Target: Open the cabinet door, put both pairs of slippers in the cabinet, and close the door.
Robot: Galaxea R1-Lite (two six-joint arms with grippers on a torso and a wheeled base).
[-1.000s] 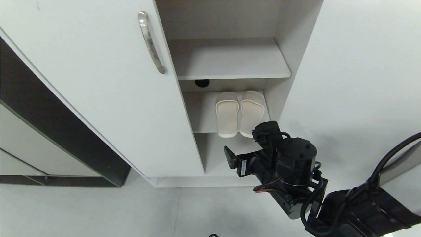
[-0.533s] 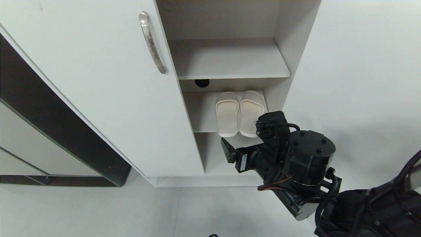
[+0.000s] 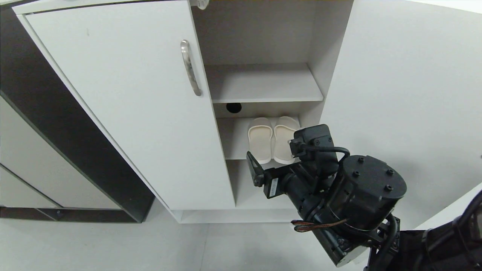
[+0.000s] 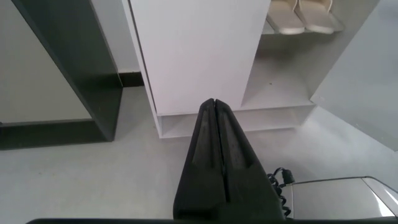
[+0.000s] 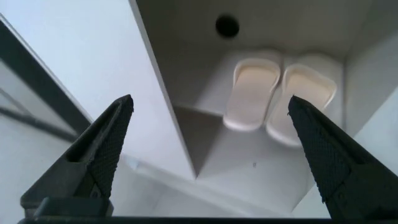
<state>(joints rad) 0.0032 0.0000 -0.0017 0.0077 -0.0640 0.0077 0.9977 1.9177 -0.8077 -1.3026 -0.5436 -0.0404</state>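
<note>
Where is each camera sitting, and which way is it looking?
Head view: sits on the robot's head, looks forward and down at the open white cabinet; the black right arm shows.
Left wrist view: sits on the left wrist, looks past the shut left tool toward the grey floor and the cabinet's base.
Right wrist view: sits on the right wrist, looks through the open right tool into the cabinet.
Shared: all three see the pair of cream slippers on a shelf.
</note>
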